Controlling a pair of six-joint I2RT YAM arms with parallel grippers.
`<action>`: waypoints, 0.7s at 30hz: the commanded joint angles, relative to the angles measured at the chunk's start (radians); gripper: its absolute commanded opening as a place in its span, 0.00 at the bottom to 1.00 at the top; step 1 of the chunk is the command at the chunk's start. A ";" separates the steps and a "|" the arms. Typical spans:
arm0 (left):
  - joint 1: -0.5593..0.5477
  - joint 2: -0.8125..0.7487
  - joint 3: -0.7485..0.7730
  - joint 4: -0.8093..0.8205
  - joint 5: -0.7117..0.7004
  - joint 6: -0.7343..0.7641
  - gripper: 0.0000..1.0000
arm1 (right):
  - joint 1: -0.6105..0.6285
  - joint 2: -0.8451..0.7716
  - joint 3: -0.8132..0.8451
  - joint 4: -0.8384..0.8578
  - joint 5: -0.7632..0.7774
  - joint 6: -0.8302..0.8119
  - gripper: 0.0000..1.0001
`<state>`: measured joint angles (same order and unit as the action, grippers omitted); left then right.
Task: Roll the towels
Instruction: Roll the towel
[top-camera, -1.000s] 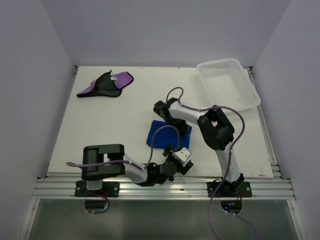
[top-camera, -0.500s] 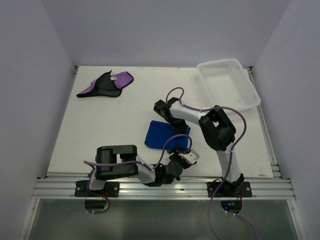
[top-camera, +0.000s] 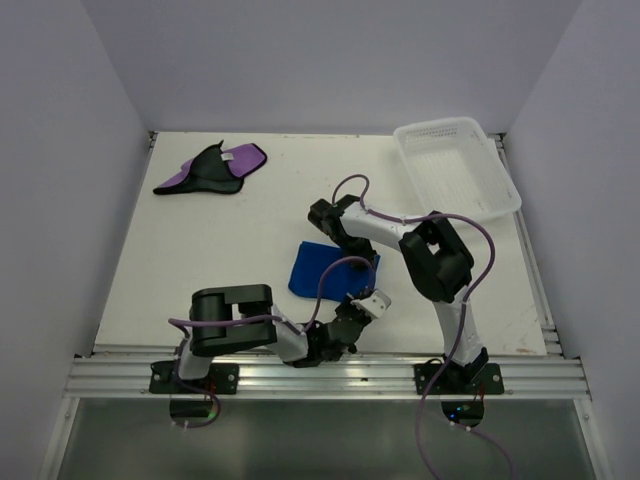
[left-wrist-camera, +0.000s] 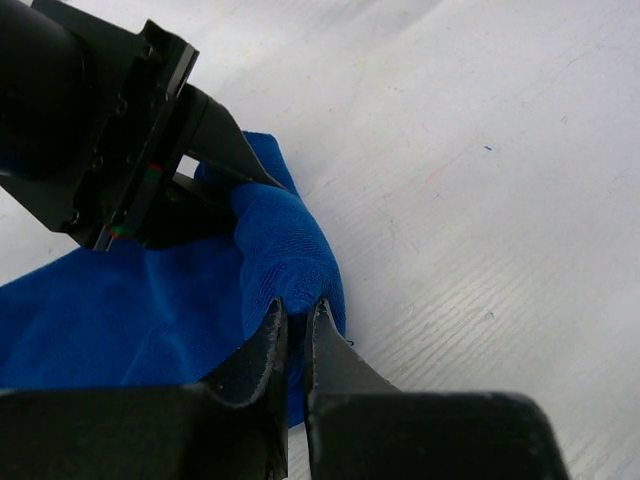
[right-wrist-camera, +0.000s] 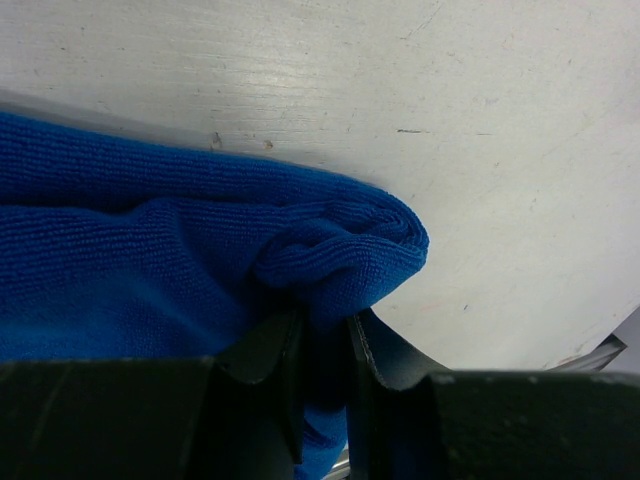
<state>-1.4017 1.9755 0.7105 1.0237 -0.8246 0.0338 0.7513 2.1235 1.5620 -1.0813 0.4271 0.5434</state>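
A bright blue towel (top-camera: 318, 268) lies in the middle of the table with its right edge bunched into a thick fold (left-wrist-camera: 285, 245). My left gripper (top-camera: 358, 292) is shut on the near end of that fold (left-wrist-camera: 296, 312). My right gripper (top-camera: 360, 258) is shut on the far end (right-wrist-camera: 322, 318), and the cloth (right-wrist-camera: 150, 250) bulges out past its fingers. In the left wrist view the right gripper's black body (left-wrist-camera: 100, 120) sits just behind the fold. The purple and black towel (top-camera: 215, 168) lies crumpled at the far left, away from both arms.
A white plastic mesh basket (top-camera: 455, 165) stands at the far right corner. Walls close in the table on the left, back and right. An aluminium rail (top-camera: 320, 375) runs along the near edge by the arm bases.
My left gripper moved in to the blue towel's near right corner and went from open to shut on it. The right gripper kept its grip, and the towel shifted slightly left.
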 joint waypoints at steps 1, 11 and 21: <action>0.036 -0.056 -0.045 0.039 0.025 -0.119 0.00 | 0.016 0.027 -0.022 0.167 -0.205 0.039 0.00; 0.092 -0.125 -0.123 0.013 0.088 -0.310 0.00 | 0.005 0.029 -0.014 0.166 -0.220 0.049 0.03; 0.093 -0.204 -0.180 -0.052 0.108 -0.506 0.00 | -0.029 -0.028 -0.002 0.193 -0.281 0.069 0.33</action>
<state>-1.3148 1.8145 0.5434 0.9909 -0.7048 -0.3775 0.7223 2.1017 1.5623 -1.0489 0.3111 0.5648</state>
